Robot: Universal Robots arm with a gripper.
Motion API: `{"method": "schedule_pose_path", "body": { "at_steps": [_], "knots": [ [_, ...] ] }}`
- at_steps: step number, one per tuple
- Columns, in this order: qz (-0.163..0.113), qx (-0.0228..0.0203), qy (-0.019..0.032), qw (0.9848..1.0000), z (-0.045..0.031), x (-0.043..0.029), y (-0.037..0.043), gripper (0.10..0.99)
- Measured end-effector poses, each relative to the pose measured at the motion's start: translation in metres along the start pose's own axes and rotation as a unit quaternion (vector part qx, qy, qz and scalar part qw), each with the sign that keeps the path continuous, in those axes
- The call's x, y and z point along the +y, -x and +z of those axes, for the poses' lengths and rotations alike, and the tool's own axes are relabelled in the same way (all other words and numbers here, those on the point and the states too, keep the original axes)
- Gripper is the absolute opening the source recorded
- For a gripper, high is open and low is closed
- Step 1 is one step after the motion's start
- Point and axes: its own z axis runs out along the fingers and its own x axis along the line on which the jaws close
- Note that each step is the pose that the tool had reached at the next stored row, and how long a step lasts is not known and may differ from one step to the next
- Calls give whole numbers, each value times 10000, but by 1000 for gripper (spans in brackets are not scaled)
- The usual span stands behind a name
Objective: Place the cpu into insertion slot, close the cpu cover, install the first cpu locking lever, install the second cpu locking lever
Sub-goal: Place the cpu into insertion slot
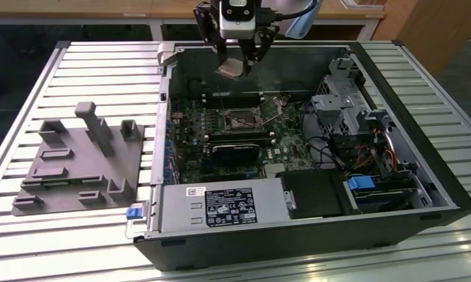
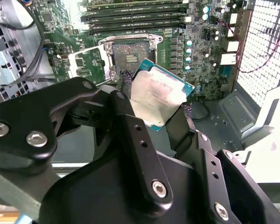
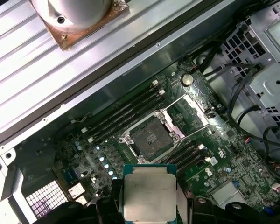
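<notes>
My gripper [image 1: 237, 60] hangs above the back of the open computer case [image 1: 169, 123], shut on the cpu [image 1: 229, 68], a flat square chip with a silver-grey top held tilted. In both wrist views the cpu [image 2: 158, 95] [image 3: 149, 196] sits between my black fingers [image 2: 130, 126], well above the board. The insertion slot [image 1: 239, 121] [image 2: 128, 53] [image 3: 151, 137] lies lower on the green board, its dark recessed centre bare. The cpu cover [image 2: 86, 63] [image 3: 190, 112], a thin silvery frame, is swung open beside the slot.
Long black memory slots [image 2: 135, 16] run beside the socket. A black block [image 1: 235, 154], a power supply [image 1: 219, 205] and drive bays with cables [image 1: 353, 111] crowd the case. A grey fixture plate [image 1: 78, 158] lies on the slatted table [image 1: 102, 70] at the exterior view's left.
</notes>
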Motion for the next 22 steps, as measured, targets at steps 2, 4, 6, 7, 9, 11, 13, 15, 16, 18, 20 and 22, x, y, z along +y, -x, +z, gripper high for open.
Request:
{"method": "schedule_pose_path", "body": {
  "at_steps": [2, 4, 6, 7, 9, 11, 13, 15, 16, 18, 20, 22],
  "knots": [
    [79, -7, 1, 10000, 1, 0, 0, 541],
    [144, -13, 1, 9999, 1, 0, 0, 541],
    [216, -19, 2, 9998, 2, 0, 0, 541],
    [253, -23, 2, 9997, 2, 0, 0, 541],
    [328, -29, 3, 9995, 3, 0, 0, 541],
    [400, -36, 3, 9992, 4, 0, 0, 541],
    [470, -42, 4, 9989, 4, 0, 0, 541],
    [543, -48, 5, 9985, 5, 0, 0, 541],
    [578, -52, 5, 9983, 5, -1, 0, 541],
    [646, -58, 6, 9979, 5, 0, 0, 541],
    [720, -64, 6, 9974, 6, 0, 0, 541],
    [788, -70, 7, 9969, 6, 0, 0, 541]
  ]
}}
